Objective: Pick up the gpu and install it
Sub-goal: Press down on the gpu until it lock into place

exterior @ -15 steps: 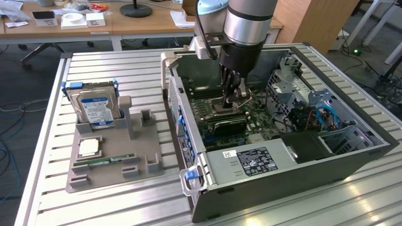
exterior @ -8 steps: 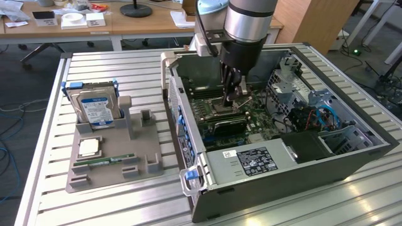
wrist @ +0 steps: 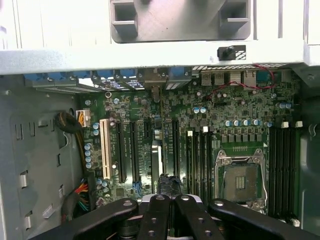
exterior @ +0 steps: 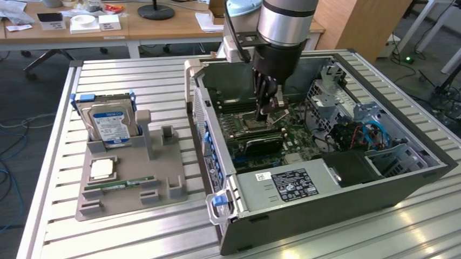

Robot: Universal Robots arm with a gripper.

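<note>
The gpu [exterior: 259, 142] is a thin black card standing on edge in the open computer case [exterior: 403, 186], low over the green motherboard [exterior: 241, 125]. In the wrist view the gpu [wrist: 158, 165] appears edge-on, lined up with a long black expansion slot beside the white slot [wrist: 104, 150]. My gripper [exterior: 269, 114] reaches straight down into the case from above. Its black fingers [wrist: 156, 215] are drawn together at the gripper [wrist: 170, 199], shut on nothing. The card's lower edge and the slot beneath it are hidden.
A grey parts holder [exterior: 169, 190] lies on the slatted table at the exterior view's left, carrying a hard drive [exterior: 109, 125], a processor chip [exterior: 103, 169] and a green RAM stick [exterior: 119, 184]. Inside the case are the bare CPU socket [wrist: 241, 181], the power supply [exterior: 288, 184] and drive bays [exterior: 338, 89].
</note>
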